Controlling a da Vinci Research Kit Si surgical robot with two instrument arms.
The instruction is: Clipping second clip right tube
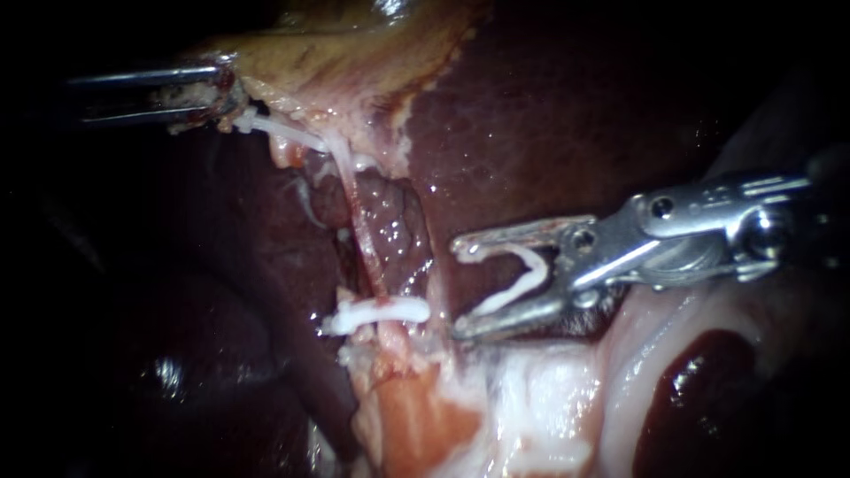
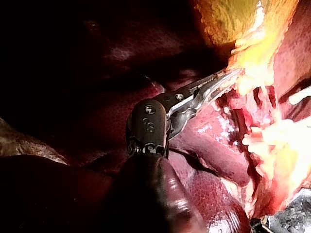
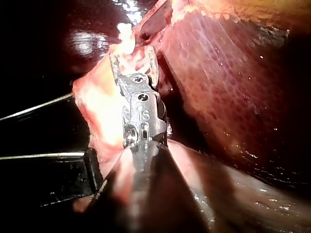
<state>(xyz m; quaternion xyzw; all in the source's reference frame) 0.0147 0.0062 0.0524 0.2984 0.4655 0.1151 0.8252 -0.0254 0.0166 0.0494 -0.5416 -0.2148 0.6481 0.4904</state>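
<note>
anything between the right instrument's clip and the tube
Nothing visible. The right instrument, jaws holding an open clip, faces the tube across a gap with only liver behind; the placed clip sits on the tube near the lower jaw.

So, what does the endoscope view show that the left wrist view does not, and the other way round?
Plain only in the endoscope view: the right instrument, its jaws wide apart around a loaded clip, and a placed clip on the tube. Only in the left wrist view: the left instrument back to its joint. Both: its jaws shut on the gallbladder, and the liver.
</note>
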